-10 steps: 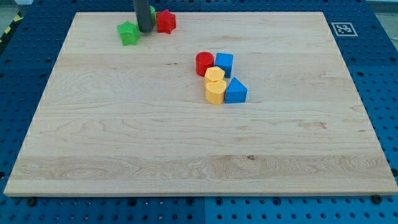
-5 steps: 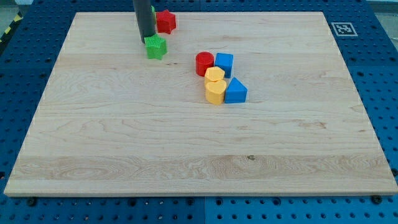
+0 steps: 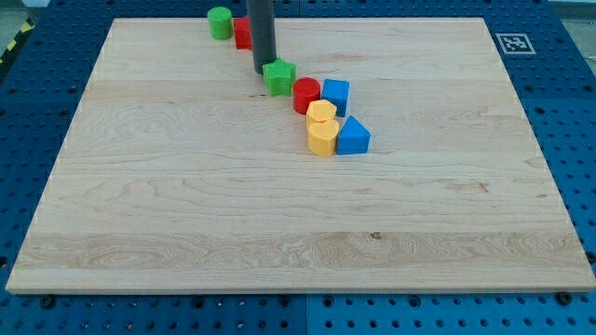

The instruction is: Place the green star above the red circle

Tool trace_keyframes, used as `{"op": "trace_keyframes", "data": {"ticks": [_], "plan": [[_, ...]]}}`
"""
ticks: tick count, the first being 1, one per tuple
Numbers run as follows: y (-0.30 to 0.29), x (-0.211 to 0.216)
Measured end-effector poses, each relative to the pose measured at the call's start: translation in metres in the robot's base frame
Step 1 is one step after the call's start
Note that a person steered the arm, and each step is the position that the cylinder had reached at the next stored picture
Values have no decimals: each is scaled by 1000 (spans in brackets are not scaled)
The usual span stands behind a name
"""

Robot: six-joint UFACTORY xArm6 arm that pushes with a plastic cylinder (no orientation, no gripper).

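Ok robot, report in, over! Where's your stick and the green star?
My tip at green star's upper-left edge. Star touching red circle, on its upper left, not above. Nothing between them. Over.

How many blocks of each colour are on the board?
Green: 2, the green star and a green cylinder
Red: 2, the red circle and a red block behind the rod
Blue: 2
Yellow: 2
Total: 8

Green star (image 3: 278,77): small green star-shaped block, lying flat on the counter (image 3: 186,205), toward the view's top. Red circle (image 3: 306,95): red cylinder, upright, just right of and slightly below the star, apparently touching it.
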State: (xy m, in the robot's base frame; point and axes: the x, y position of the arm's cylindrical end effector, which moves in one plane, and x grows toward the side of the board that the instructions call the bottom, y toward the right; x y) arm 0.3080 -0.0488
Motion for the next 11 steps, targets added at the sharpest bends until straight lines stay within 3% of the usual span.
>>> {"op": "trace_keyframes", "data": {"ticks": [2, 6, 8, 10, 11], "plan": [[-58, 16], [9, 24], [10, 24], [-128, -8], [-210, -67]]}}
